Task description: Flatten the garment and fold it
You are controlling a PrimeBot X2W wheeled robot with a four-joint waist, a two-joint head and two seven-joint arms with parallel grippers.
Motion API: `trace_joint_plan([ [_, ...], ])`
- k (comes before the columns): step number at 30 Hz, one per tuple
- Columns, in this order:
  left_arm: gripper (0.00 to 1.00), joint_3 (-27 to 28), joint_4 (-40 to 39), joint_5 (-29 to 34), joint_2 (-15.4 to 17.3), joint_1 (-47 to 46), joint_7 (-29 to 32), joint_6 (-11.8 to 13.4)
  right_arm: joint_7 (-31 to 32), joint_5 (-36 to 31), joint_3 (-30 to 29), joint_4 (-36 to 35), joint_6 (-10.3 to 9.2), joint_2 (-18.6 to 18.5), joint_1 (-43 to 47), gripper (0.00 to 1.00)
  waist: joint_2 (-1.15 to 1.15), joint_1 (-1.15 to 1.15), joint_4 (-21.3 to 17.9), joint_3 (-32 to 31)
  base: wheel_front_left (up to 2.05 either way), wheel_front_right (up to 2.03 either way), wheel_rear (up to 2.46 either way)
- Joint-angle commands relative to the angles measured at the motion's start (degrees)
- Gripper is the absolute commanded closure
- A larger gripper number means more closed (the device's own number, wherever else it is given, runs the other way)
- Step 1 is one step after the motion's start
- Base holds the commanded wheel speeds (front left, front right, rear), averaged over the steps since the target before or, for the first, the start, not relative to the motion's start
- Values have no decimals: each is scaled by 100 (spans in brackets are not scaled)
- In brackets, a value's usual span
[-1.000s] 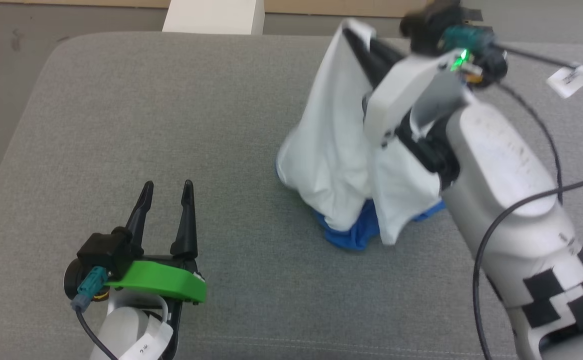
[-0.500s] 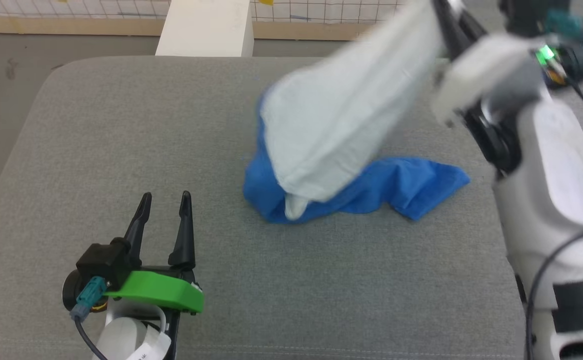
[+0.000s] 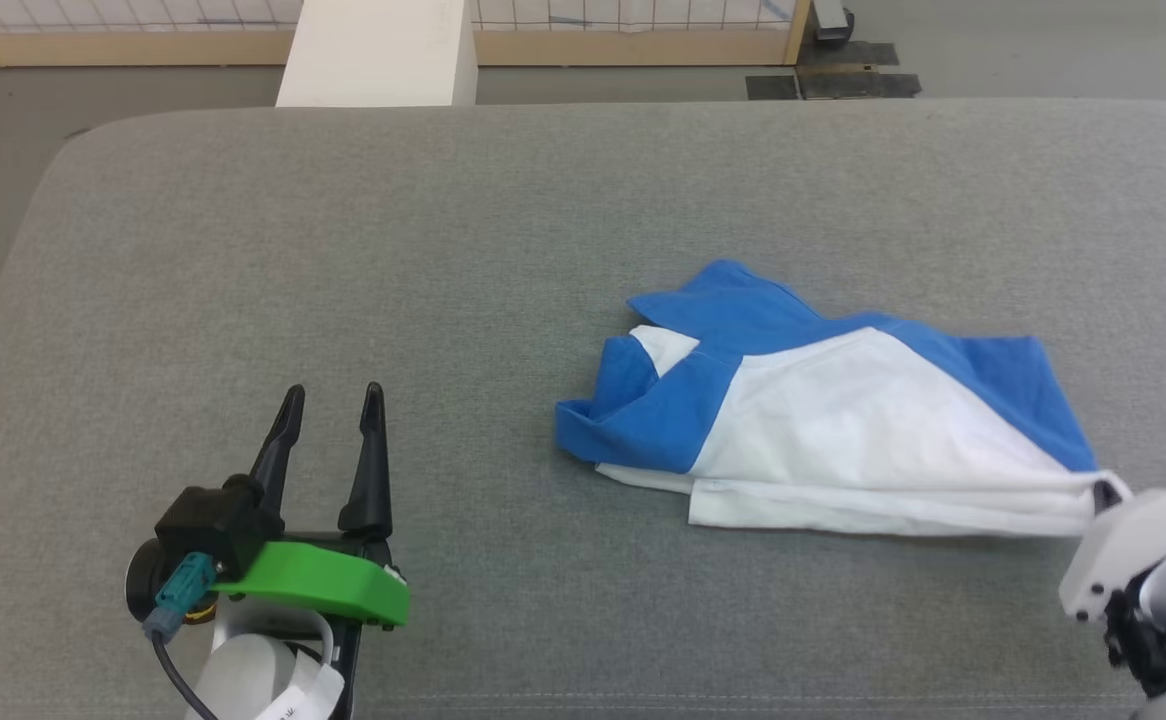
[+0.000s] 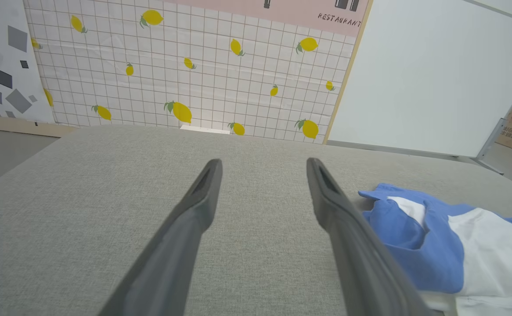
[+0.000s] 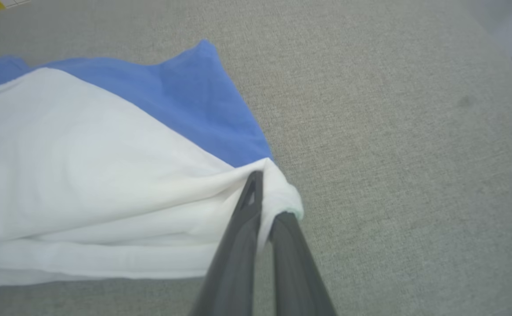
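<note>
1. Near edge, robot's left: left gripper (image 3: 333, 392) is held well above the grey fabric-covered worktop (image 3: 343, 250). Jaws wide apart, nothing between them, fingers pointing away from the robot. It is well apart from the cloth; it looks parked, free for a second grasp.

2. Near edge, robot's right: right gripper (image 5: 267, 197) has its jaws together, clamped on a bunched white corner of the garment (image 3: 863, 430). It is held low, close to the surface. My reading is that the corner is being kept taut so the body can spread rather than bunch.

3. Middle, right of centre: the garment lies on the worktop, partly flattened. There is a white panel on top and blue along the far edge. The end toward the left gripper is blue and folded over on itself, with doubled layers at the near hem. Flattening looks unfinished and no fold is begun. The rumpled blue end seems the likely spot for the free gripper.

4. Views compared: the right wrist view gives the pinch plainly, cloth wrapped round the fingertips. The head view gives the garment's whole outline and the spacing between the arms. The left wrist view sees the blue end low and side-on, beside its right finger.

5. Far: a white block (image 3: 373, 50) stands beyond the worktop's back edge, and a lemon-print wall (image 4: 194, 66) rises behind.
</note>
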Motion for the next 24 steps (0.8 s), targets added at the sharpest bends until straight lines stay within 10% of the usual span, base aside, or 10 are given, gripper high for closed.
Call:
trace_joint_plan([
  [1,0,-2,5,32,-14,18,-26,-33,11,153,32,-82,-9,-5,129,22,0,0,-46,-7,0,0,0],
  [2,0,-3,12,34,-14,17,-26,-34,6,257,55,-118,-9,-5,223,0,0,0,-62,-15,0,0,0],
  [17,0,-287,212,-69,-22,-65,-17,-42,-1532,816,1282,-2480,-9,-5,1513,0,0,0,-207,-68,0,0,0],
  [24,0,-1006,854,-444,-33,-865,906,48,-1616,902,1705,-2624,-9,-5,1506,0,0,0,-241,95,0,0,0],
])
